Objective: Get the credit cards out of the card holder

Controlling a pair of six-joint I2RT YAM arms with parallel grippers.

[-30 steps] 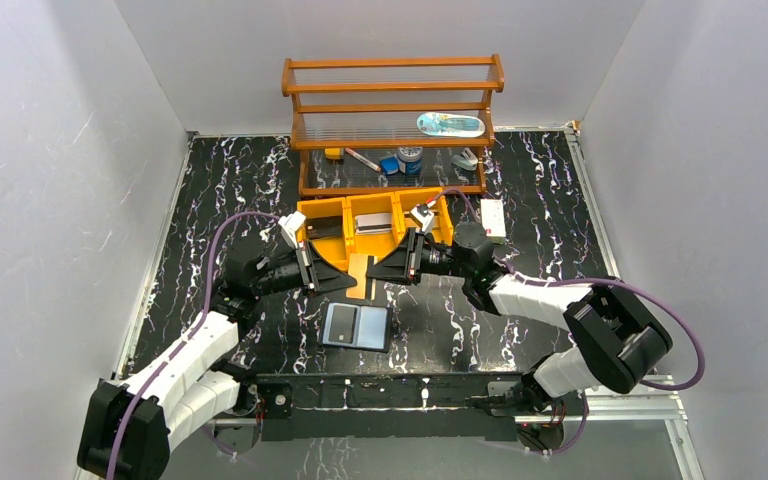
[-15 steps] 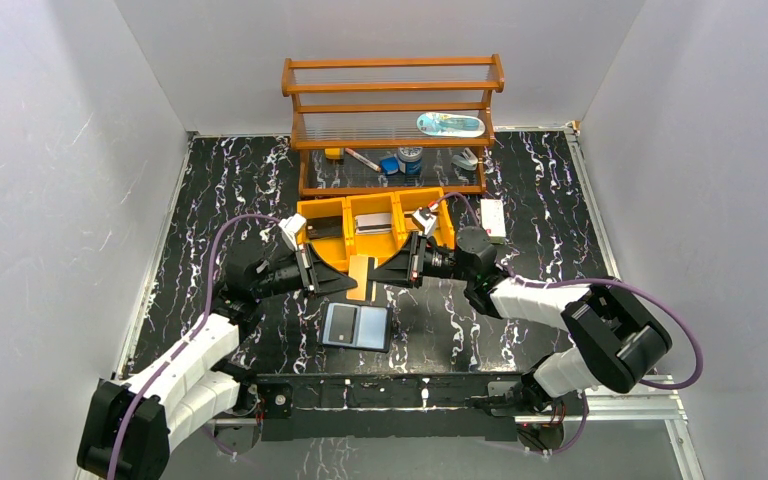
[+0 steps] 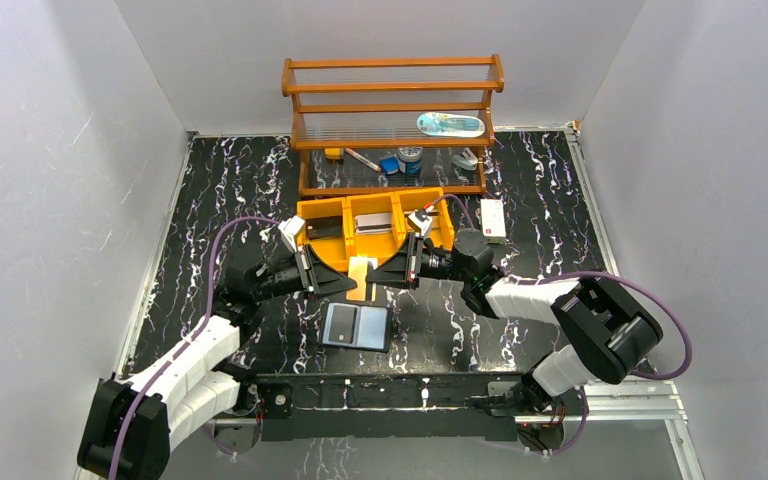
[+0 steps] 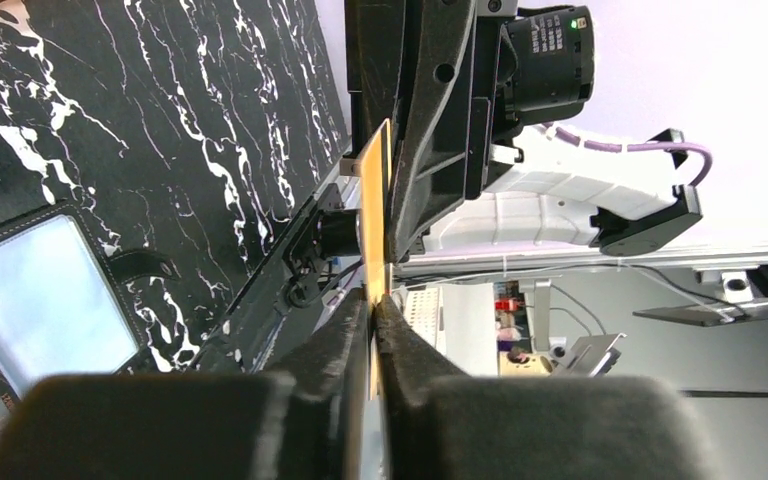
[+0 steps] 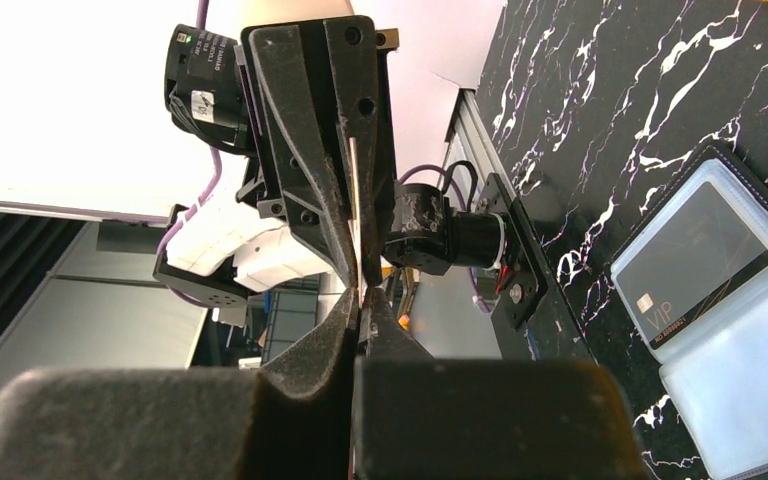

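Table (image 3: 230,190) glossy black marble-look; rack (image 3: 392,88) varnished wood; bin (image 3: 305,212) yellow plastic; holder (image 3: 356,327) black grained outside, clear glossy plastic pockets; card (image 3: 360,275) tan, matt.

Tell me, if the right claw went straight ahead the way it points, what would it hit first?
The left claw, most likely: it faces the right claw nose to nose, and both are pinching the same tan card between them.
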